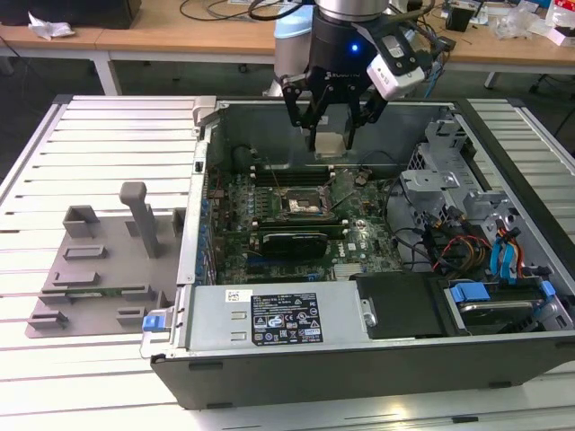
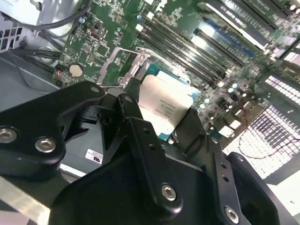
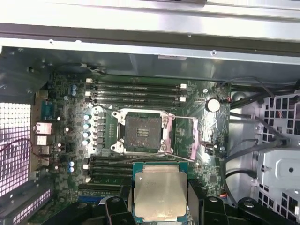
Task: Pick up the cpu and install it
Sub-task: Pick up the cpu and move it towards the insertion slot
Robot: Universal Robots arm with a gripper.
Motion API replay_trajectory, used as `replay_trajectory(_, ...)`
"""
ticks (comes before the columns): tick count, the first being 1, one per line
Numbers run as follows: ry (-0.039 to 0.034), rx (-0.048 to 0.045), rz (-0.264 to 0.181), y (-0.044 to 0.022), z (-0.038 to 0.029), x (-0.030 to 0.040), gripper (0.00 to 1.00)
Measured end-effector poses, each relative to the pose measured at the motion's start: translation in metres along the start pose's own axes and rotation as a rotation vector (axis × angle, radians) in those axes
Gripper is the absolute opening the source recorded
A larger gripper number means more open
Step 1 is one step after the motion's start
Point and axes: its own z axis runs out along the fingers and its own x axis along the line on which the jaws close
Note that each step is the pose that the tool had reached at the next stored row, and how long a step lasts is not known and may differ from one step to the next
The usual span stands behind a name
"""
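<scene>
cpu (image 3: 159, 197) was pinched flat between the gripper (image 1: 330, 136) fingers, clear of the board. Open socket (image 3: 142, 133) sat below and just ahead of it. Risk: any tilt or offset at seating could bend the socket contacts.

An open computer case (image 1: 359, 368) lies on a white slatted table (image 1: 108, 126) below me, its green motherboard (image 1: 364, 235) exposed. The black socket (image 3: 143, 132) lies open inside its metal frame, with rows of memory slots (image 3: 136, 92) on two sides and a coin battery (image 3: 213, 104) near. A labelled power supply (image 1: 269, 316) lines the case wall nearest the exterior camera. At the exterior view's left, just beside the case, rests a grey fixture plate (image 1: 99, 278) with upright posts. Wooden desks (image 1: 180, 36) stand behind.
</scene>
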Motion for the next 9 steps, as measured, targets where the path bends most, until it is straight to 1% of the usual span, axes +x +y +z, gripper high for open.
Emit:
replay_trajectory(1,0.0,0.0001,0.0,0.0029,0.0046,0.0001,0.55)
replay_trajectory(3,-0.0001,-0.0002,0.0,0.0062,0.0124,0.0016,0.55)
replay_trajectory(6,0.0,0.0,0.0,0.0083,0.0195,0.0046,0.55)
replay_trajectory(9,0.0001,-0.0001,0.0,0.01,0.0325,0.0058,0.55)
